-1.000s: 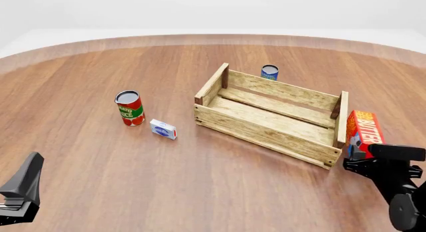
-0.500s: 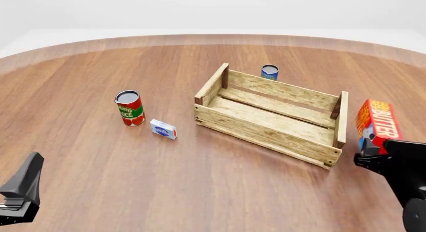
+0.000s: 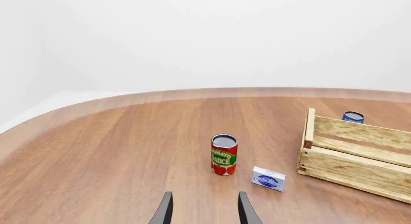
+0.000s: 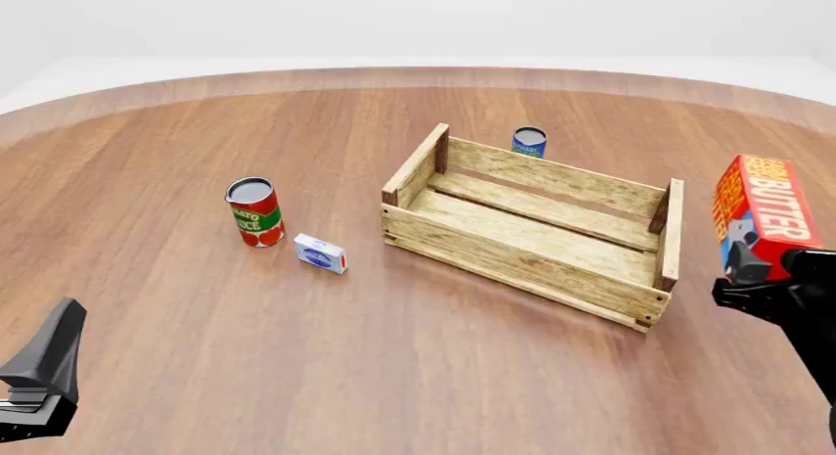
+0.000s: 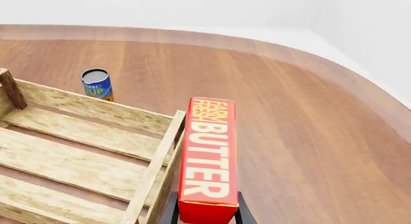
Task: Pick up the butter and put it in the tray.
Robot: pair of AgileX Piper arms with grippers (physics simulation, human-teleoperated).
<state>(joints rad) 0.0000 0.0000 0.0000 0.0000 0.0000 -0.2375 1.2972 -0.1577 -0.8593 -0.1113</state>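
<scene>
**Butter held aloft beside the tray**

The round wooden tabletop (image 4: 196, 132) fills the scene, brown and broad, with a pale rim at its far edge.

The tray (image 4: 530, 223), a crate of pale slats with corner posts, sits right of centre, turned at an angle, its left end farther off than its right end. Nothing lies inside it, as far as the front and right wrist views show.

The butter (image 4: 762, 215), a red carton with an orange-yellow top and yellow and white lettering, is in the air just to the right of the tray's right end, tilted a little, its lower end clamped in the right pincer (image 4: 755, 277). In the right wrist view the butter (image 5: 208, 156) stands along the pincer's line, just outside the tray's end wall (image 5: 159, 166), with the dark fingers (image 5: 171, 212) pressed on both its sides.

The left pincer (image 3: 204, 209) is at the near left corner, low over the bare wood; its two fingers stand apart with nothing between them.

A red tomato sauce can (image 4: 254, 211) stands upright left of the tray. A small blue soup can (image 4: 530, 141) stands behind the tray's far wall. A small white-and-blue box (image 4: 320, 252) lies near the red can, to its right and a little nearer.
</scene>
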